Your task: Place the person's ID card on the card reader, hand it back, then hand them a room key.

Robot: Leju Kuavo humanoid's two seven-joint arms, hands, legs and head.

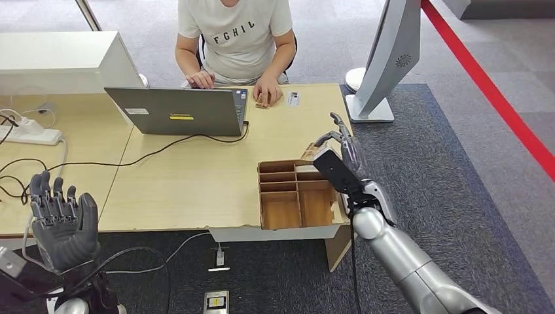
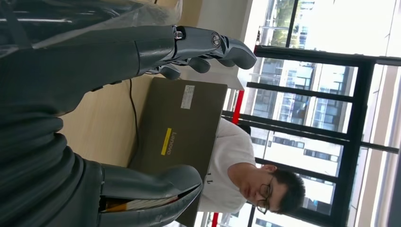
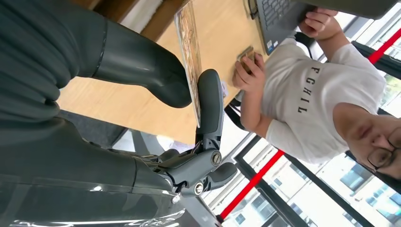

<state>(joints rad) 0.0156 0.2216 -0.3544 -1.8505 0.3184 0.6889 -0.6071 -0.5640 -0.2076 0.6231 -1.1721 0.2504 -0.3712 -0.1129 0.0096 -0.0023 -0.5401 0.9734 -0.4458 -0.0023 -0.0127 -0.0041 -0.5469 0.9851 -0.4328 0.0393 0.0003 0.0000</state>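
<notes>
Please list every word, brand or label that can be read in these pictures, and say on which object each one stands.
"FGHIL": on the person's white T-shirt.
"Lenovo": beside the yellow strip on the laptop lid.
White sticker on the laptop lid: too small to read.
Small card on the table near the person's hand: print too small to read.
Label on the device on the floor: unreadable.

Head view looks down on the table (image 1: 196, 183) — wrist views, close, share it.

floor: grey carpet (image 1: 458, 163) w/ red stripe (image 1: 497, 98) | wood desk (image 1: 190, 190) | big windows (image 2: 321, 94), daylight
</notes>
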